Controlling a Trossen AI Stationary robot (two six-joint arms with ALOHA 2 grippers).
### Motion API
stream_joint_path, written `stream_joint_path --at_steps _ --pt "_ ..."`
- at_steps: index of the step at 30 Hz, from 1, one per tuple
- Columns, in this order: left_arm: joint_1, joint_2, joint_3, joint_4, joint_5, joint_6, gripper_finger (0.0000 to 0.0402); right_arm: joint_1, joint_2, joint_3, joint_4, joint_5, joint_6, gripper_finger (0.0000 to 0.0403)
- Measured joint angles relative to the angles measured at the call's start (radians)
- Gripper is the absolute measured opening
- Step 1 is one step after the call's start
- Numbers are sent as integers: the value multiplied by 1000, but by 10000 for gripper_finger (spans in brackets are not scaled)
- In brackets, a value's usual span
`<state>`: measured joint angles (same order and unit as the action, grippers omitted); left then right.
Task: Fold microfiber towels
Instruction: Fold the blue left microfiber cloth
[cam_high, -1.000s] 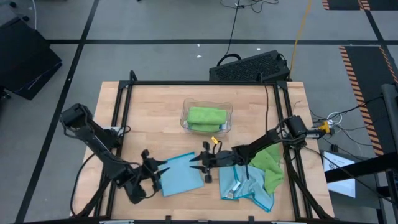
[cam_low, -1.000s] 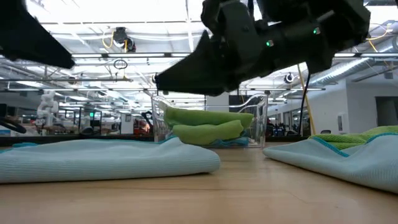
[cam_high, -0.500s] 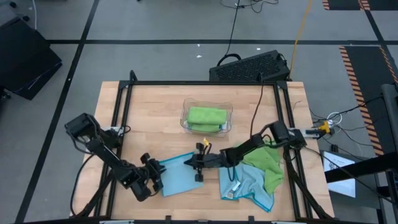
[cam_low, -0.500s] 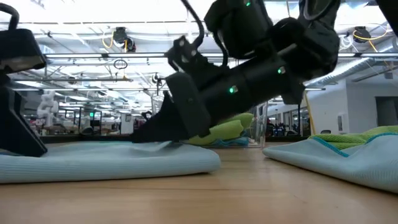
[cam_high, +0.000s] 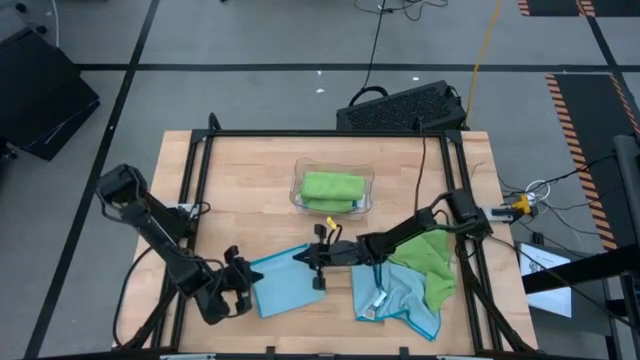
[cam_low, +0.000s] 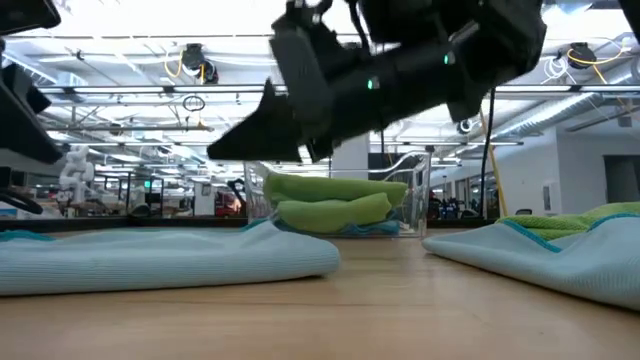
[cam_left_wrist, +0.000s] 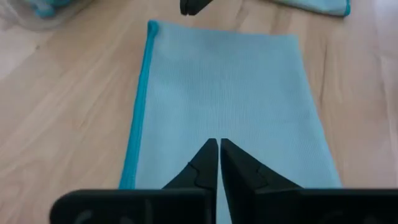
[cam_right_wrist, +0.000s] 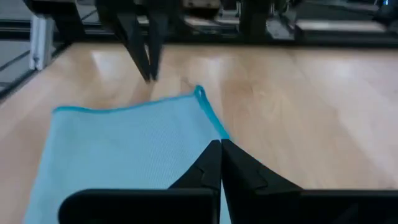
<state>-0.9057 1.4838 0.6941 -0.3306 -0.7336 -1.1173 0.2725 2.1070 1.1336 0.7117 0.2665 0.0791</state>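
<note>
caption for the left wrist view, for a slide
Left pincer shut above a folded light blue towel on the wooden table.

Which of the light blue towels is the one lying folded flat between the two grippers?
The folded light blue towel near the table's front middle, a neat flat rectangle. The other light blue towel lies rumpled to its right, beside a crumpled lime green towel.

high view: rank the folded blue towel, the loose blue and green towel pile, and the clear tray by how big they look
1. loose towel pile
2. and 3. folded blue towel and clear tray: look about alike, not ranked
</note>
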Motion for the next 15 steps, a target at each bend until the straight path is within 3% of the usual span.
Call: stream_joint_path --at_steps 8,15 --pt "-31 60 0 48 78 -177 8 -22 131 -2 15 1 75 0" --pt "-11 157 4 -1 216 -316 3 -9 105 -2 -17 -2 74 0"
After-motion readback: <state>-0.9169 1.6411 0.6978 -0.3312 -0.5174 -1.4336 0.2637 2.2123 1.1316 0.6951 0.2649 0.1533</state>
